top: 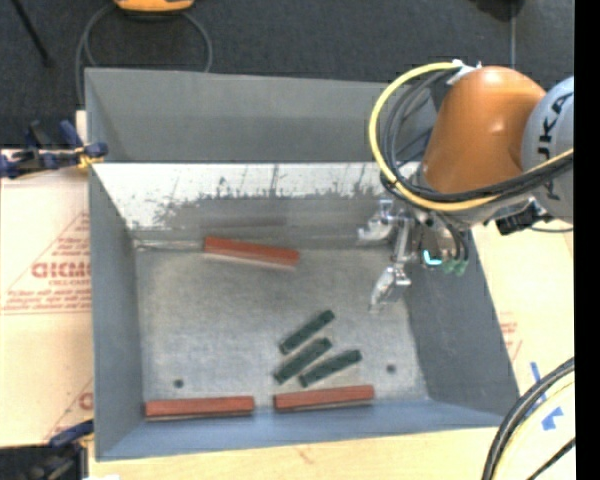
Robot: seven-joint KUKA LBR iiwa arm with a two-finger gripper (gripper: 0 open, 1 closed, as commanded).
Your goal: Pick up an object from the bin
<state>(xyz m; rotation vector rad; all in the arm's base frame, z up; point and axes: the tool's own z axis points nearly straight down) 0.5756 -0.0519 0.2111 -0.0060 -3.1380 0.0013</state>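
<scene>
My gripper (390,280) hangs above the right part of the bin floor, its silver fingers pointing down with nothing between them. Just below and to its left lie three dark green bars side by side: one (307,331) nearest the gripper, a second (301,359) under it, a third (330,366) to the right. All three lie on a slant. The gripper stands apart from them, up and to the right.
A reddish-brown bar (251,252) lies along the back wall. Two more reddish-brown bars rest against the front wall, one at the left (199,406) and one at the middle (323,399). The arm with its orange cover and cables comes in over the right rim.
</scene>
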